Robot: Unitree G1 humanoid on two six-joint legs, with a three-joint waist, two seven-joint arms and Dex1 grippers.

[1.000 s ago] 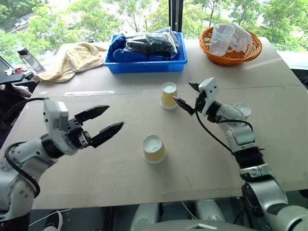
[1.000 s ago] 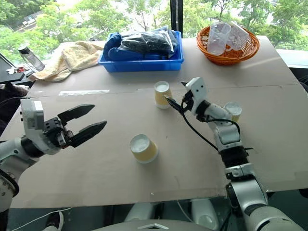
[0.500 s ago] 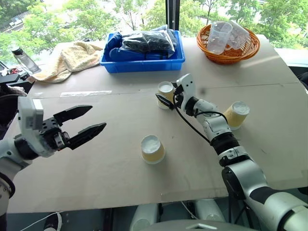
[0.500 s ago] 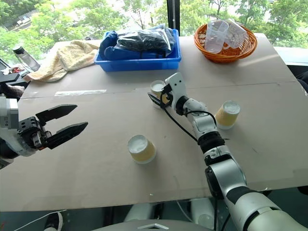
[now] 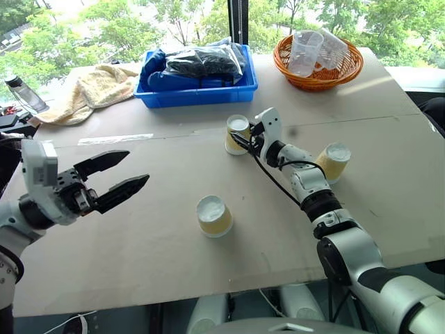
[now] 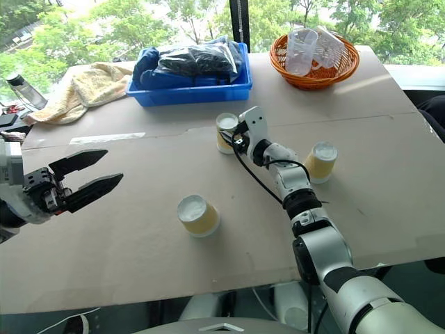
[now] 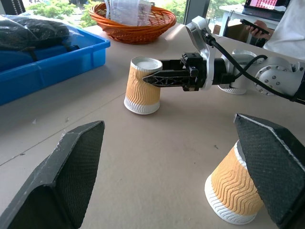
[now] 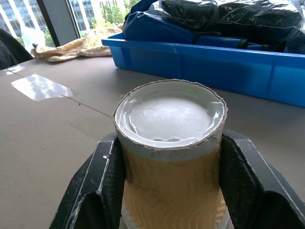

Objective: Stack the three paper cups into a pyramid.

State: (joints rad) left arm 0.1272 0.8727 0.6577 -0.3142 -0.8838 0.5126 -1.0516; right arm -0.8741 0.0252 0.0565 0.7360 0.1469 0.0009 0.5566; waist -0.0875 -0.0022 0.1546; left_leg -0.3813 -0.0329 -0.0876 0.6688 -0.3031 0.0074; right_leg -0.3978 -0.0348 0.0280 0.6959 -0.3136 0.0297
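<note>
I am seeing my right hand (image 5: 240,141) clamping its two black fingers on either side of the farthest pale-yellow tapered paper cup (image 5: 237,133), which is standing upside down, white base up, on the tan counter (image 5: 139,257) just in front of the blue plastic bin (image 5: 201,94) of dark bagged items. In the right wrist view the fingers (image 8: 112,179) are pressing against both sides of that cup's wavy wall. My left hand (image 5: 118,177) is hovering above the counter's left part with its fingers spread wide apart and nothing between them. A second inverted paper cup (image 5: 213,216) is sitting near the middle of the counter, nearest to me, and a third inverted paper cup (image 5: 334,161) is resting beside my right forearm. An orange woven basket (image 5: 320,75) holding clear plastic cups is sitting at the far right, and a beige towel (image 5: 90,87) is lying at the far left.
</note>
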